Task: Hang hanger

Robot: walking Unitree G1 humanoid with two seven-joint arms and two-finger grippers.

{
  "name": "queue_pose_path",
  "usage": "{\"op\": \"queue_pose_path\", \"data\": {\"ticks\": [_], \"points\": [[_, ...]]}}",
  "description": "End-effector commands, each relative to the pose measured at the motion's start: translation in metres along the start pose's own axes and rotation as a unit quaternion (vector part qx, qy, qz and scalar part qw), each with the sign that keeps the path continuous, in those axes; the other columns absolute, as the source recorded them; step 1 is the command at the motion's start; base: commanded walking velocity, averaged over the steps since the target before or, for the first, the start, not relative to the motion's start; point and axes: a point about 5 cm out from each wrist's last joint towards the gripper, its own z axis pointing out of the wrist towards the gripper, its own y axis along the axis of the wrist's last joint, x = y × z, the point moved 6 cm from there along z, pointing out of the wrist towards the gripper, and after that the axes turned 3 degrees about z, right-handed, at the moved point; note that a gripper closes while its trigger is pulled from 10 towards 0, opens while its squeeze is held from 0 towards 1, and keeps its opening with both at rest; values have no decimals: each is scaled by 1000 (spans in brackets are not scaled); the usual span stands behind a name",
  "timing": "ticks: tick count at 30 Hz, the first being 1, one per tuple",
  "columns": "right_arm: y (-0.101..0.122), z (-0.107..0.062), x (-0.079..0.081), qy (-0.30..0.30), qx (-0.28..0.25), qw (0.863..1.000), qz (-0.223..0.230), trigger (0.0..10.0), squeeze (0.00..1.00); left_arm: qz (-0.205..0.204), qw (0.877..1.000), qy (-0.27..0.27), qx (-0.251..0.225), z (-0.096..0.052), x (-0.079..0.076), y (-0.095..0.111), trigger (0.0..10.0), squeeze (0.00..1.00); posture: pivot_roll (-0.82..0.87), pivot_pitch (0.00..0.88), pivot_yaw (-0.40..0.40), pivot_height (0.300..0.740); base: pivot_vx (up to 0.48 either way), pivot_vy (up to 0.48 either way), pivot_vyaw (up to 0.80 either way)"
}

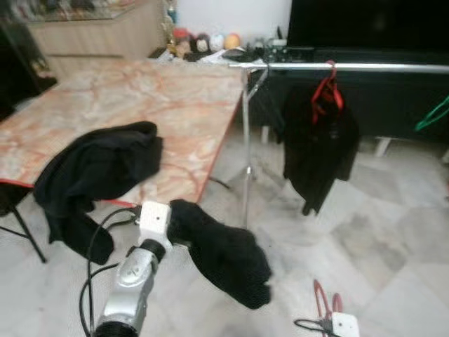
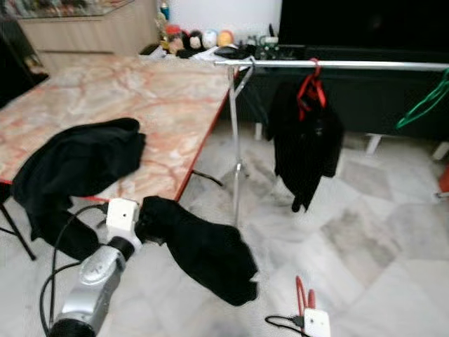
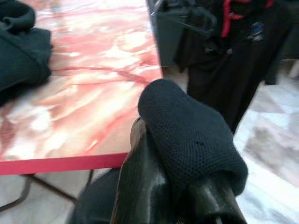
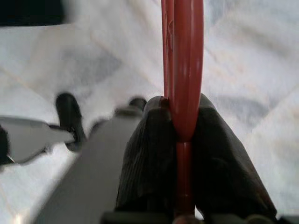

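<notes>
Clamped between the right gripper's [image 4: 182,140] closed fingers, the red hanger [image 4: 183,65] sits at about table-top height; the left gripper [image 3: 187,186] is shut on a black garment [image 1: 224,256]. Judged step: carrying. Next, bring the hanger to the held black garment and put it inside.

Setting: a room in a home, living-room type.
- Floor [image 1: 393,232]: pale polished marble-look tiles with grey veining.
- Folding table [image 1: 161,105]: pink-and-cream marbled top, red edge, thin dark metal legs; a black garment [image 1: 98,168] lies crumpled on it.
- Clothes rail [image 1: 337,67]: chrome bar on a thin upright stand, carrying a black top [image 1: 319,151] on a red hanger [image 1: 327,91]; a green hanger [image 1: 431,116] hangs further along.
- Low dark cabinet [image 1: 393,98] behind the rail, large dark screen [image 1: 365,24] above it.
- Light wooden unit [image 1: 91,35] at the back wall.
- Small colourful ornaments [image 1: 207,42] in a row on a back surface.
</notes>
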Motion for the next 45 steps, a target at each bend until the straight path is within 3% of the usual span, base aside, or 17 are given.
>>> {"op": "queue_pose_path", "data": {"ticks": [1,17,30,45], "points": [[-3,0,-2,-4,3,1000,11,10000,0,17,999,2,-27,0,6,15,10000,0,80,0,30,740,0,0,0],[-2,0,-3,-6,1,1000,17,10000,0,19,999,-2,-32,-6,5,18,10000,0,90,0,25,740,0,0,0],[-2,0,-2,-4,0,1000,17,10000,0,-2,1000,-2,-28,-4,4,20,10000,0,89,0,26,740,0,0,0],[-2,0,-2,-3,-1,1000,18,10000,0,-5,1000,-8,-26,-3,0,20,10000,0,88,0,28,740,0,314,0]]}}
